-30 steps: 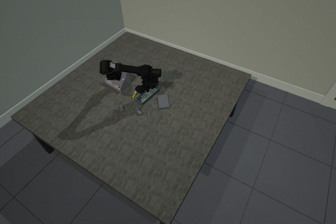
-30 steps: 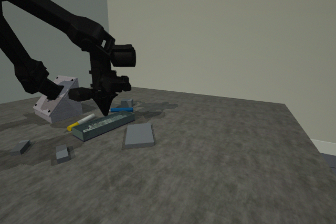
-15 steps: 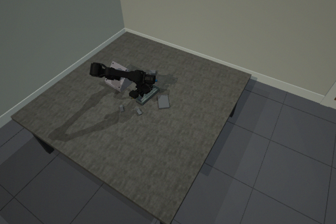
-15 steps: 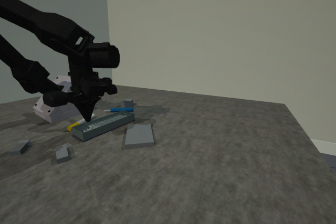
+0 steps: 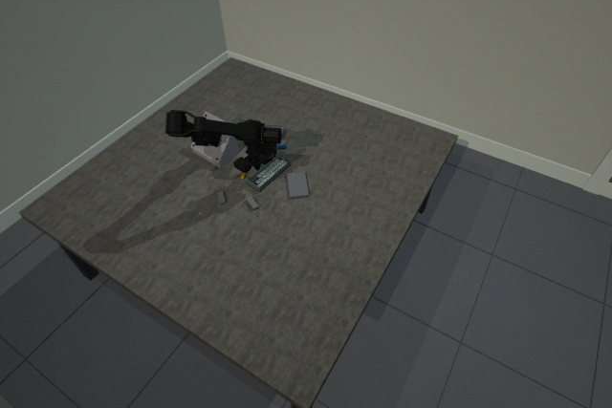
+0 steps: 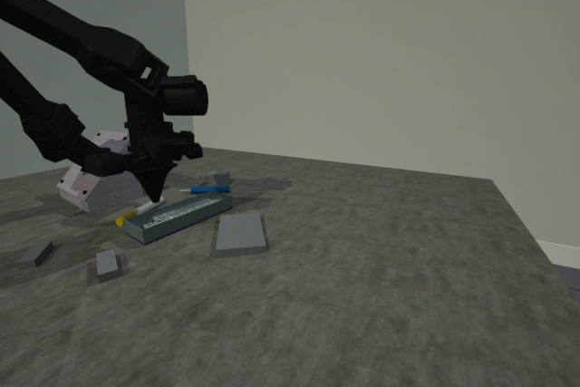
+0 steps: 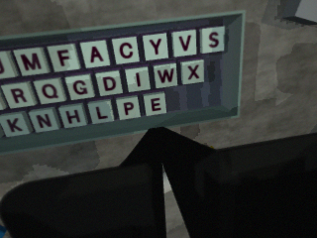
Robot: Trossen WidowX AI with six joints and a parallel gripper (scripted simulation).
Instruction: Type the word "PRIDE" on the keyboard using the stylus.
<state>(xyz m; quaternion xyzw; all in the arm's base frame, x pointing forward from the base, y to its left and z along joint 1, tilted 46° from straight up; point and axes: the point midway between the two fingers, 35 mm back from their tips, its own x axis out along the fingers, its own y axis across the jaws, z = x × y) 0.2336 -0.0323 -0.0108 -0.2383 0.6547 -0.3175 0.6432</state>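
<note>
A green keyboard [image 5: 269, 172] [image 6: 187, 220] [image 7: 99, 54] lies on the desk, with its P and E keys nearest the fingertips in the wrist view. My gripper [image 5: 257, 166] [image 6: 156, 199] [image 7: 157, 135] is shut and empty, pointing down low at the keyboard's arm-side rim, just below the E key in the wrist view. A yellow and white stylus [image 5: 243, 176] [image 6: 126, 217] lies on the desk beside that rim, partly hidden by the fingers. A blue pen-like tool [image 5: 281, 146] [image 6: 210, 189] with a thin pale tip lies behind the keyboard's far end.
A grey slab [image 5: 297, 184] [image 6: 241, 233] lies beside the keyboard. Two small grey blocks, one [image 5: 222, 197] [image 6: 34, 255] and another [image 5: 252, 203] [image 6: 107, 265], lie near its front end. A further grey block [image 6: 219, 177] stands behind the blue tool. A pale angled stand [image 5: 212, 154] [image 6: 105, 193] is beside the arm.
</note>
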